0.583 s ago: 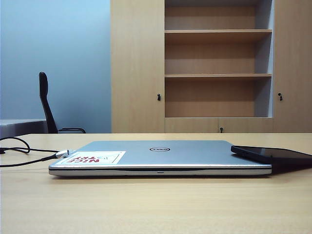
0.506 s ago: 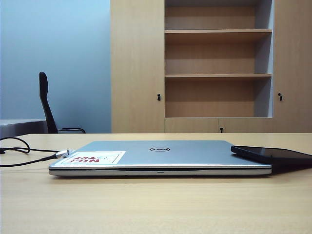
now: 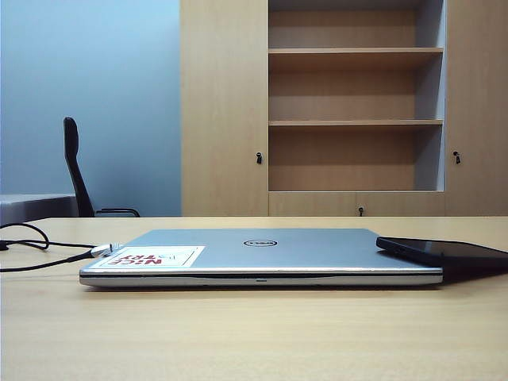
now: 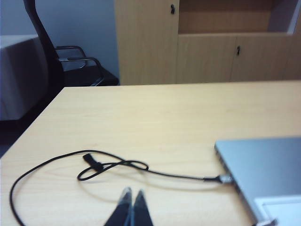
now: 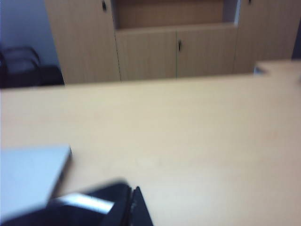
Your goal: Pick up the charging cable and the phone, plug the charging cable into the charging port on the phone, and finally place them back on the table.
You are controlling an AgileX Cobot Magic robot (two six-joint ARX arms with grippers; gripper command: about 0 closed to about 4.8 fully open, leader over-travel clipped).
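You have one charging cable, one phone, one laptop and one table in front of you. In the exterior view the closed silver Dell laptop lies flat at the centre of the frame, smooth metal with a white sticker bearing red letters at its lower left corner. The phone is a thin, glossy black slab at centre right, one end propped on the laptop's right edge. The cable is a thin black cord looping at the left edge of the frame, its small silver-grey plug lying at the laptop's left corner. The table is pale beige wood grain; behind it stand one wooden shelf cabinet with open shelves at upper right and one black chair at left.

Neither arm shows in the exterior view. Your left gripper sits at the bottom centre of the left wrist view, just short of the cable's loop, jaws together and empty. Your right gripper sits at the bottom of the right wrist view beside the blurred phone, jaws pressed together, holding nothing
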